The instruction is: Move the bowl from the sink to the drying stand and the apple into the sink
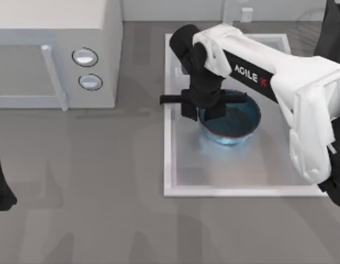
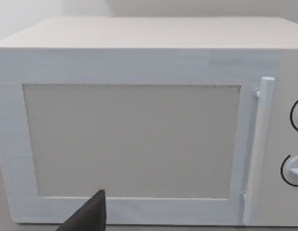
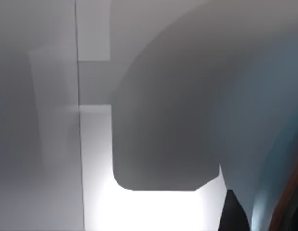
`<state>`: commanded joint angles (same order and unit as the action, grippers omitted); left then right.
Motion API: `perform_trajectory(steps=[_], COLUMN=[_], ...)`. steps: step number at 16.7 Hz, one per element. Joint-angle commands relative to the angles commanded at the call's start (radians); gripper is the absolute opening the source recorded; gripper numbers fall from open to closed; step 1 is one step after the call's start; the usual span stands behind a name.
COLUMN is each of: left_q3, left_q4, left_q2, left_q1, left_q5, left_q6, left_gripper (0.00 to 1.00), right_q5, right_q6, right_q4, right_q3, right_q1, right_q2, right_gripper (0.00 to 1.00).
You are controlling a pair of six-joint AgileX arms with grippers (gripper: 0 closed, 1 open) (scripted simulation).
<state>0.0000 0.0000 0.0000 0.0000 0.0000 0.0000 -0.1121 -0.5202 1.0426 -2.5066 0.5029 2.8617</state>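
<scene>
Reaching over the sink (image 1: pixel 175 190) from the right, the right gripper (image 1: pixel 201 113) sits at the left rim of the blue bowl (image 1: pixel 238 124), which rests inside the basin; whether its jaws are apart or clamped on the rim cannot be told. Farther left stands the white microwave (image 1: pixel 54 60). At the table's left edge, the left arm (image 1: pixel 0 187) is parked.

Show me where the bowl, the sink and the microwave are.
bowl (image 1: pixel 238 124): top view, its glossy blue inside.
sink (image 1: pixel 230 191): top view, its near white rim.
microwave (image 2: pixel 132 139): left wrist view, its door panel.
</scene>
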Motion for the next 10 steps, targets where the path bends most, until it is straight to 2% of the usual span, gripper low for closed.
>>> perform_trajectory(steps=[10], left_q3=[0.000], left_q4=[0.000], left_q2=[0.000], left_q1=[0.000], left_q5=[0.000], left_q6=[0.000], left_gripper=[1.00], right_q5=[-0.005], right_q6=[-0.032], right_q4=[0.034], right_q3=[0.047], right_q1=[0.030], right_q2=[-0.072], right_gripper=[0.00])
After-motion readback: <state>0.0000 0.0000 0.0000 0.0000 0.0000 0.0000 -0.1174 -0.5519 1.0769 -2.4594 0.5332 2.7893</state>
